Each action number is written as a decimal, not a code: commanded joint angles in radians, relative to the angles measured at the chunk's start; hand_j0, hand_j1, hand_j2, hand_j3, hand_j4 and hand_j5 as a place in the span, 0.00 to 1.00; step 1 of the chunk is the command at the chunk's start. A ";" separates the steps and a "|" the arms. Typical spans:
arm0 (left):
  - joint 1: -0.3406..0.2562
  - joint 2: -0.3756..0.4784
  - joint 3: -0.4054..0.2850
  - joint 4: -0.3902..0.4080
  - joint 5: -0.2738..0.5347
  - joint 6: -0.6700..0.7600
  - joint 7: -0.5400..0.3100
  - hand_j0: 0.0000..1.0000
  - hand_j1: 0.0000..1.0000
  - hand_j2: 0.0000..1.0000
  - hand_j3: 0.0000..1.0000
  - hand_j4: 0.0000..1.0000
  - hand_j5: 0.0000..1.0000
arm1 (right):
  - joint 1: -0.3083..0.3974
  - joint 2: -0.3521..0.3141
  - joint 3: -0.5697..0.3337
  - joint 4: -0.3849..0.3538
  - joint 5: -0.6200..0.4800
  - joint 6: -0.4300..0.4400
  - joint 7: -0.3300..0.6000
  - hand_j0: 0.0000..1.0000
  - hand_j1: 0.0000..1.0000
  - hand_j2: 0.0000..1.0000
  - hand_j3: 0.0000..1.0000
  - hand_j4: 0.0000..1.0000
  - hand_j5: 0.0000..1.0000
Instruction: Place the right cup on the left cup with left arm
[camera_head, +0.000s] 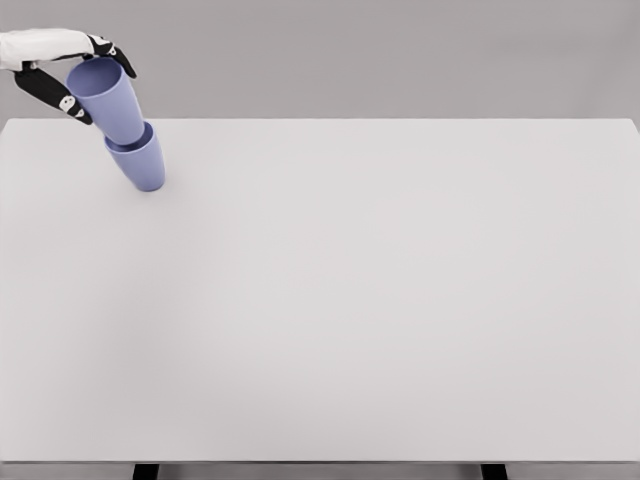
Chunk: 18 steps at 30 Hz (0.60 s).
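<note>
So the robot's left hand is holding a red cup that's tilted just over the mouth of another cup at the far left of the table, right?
Not quite: the cup is blue, not red. The head view shows the left hand gripping a blue upper cup, tilted just over the mouth of the blue lower cup at the far left of the white table.

upper cup: blue, tilted, held over lower cup's mouth | far-left table

A white table carries one blue cup, with another held tilted just over it, near its far-left corner.
</note>
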<state>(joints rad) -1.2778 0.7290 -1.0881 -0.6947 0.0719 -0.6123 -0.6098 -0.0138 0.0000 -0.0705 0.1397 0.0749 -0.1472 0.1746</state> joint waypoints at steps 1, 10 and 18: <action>0.000 -0.011 0.007 0.018 -0.006 0.001 -0.001 0.60 0.60 0.60 0.60 0.60 0.60 | 0.000 0.000 0.000 0.000 0.000 0.000 0.000 1.00 1.00 1.00 1.00 1.00 1.00; 0.002 -0.023 0.010 0.021 -0.014 0.001 -0.001 0.60 0.60 0.60 0.60 0.60 0.60 | 0.000 0.000 0.000 0.000 0.000 0.000 0.000 1.00 1.00 1.00 1.00 1.00 1.00; 0.011 -0.022 0.010 0.021 -0.015 0.001 -0.001 0.61 0.61 0.61 0.61 0.61 0.61 | 0.000 0.000 0.000 0.000 0.000 0.000 0.000 1.00 1.00 1.00 1.00 1.00 1.00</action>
<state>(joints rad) -1.2671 0.7069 -1.0825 -0.6731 0.0541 -0.6122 -0.6099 -0.0138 0.0000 -0.0705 0.1397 0.0749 -0.1472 0.1746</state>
